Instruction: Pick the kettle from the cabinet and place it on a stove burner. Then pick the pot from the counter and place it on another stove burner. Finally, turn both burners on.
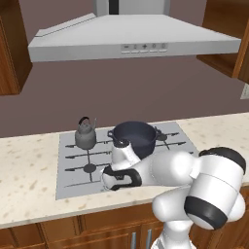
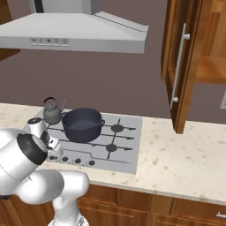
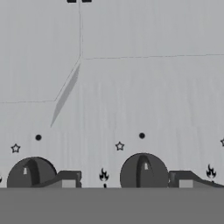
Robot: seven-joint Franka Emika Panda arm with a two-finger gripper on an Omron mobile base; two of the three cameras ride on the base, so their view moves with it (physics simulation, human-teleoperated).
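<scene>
Pot (image 1: 134, 137) front rim in plain view; 2 knobs (image 3: 143, 171) cut by frame bottom; hand state perhaps unclear.

cooktop (image 3: 131, 87): brushed metal | knobs (image 3: 143, 171): dark, maybe plastic | counter (image 1: 29, 180): speckled stone

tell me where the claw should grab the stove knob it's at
Grip the round dark knob across its raised middle ridge, one fingertip on each flat side, coming straight down at the cooktop. The ridge runs along the hand view's vertical, so the claw already straddles it.
</scene>
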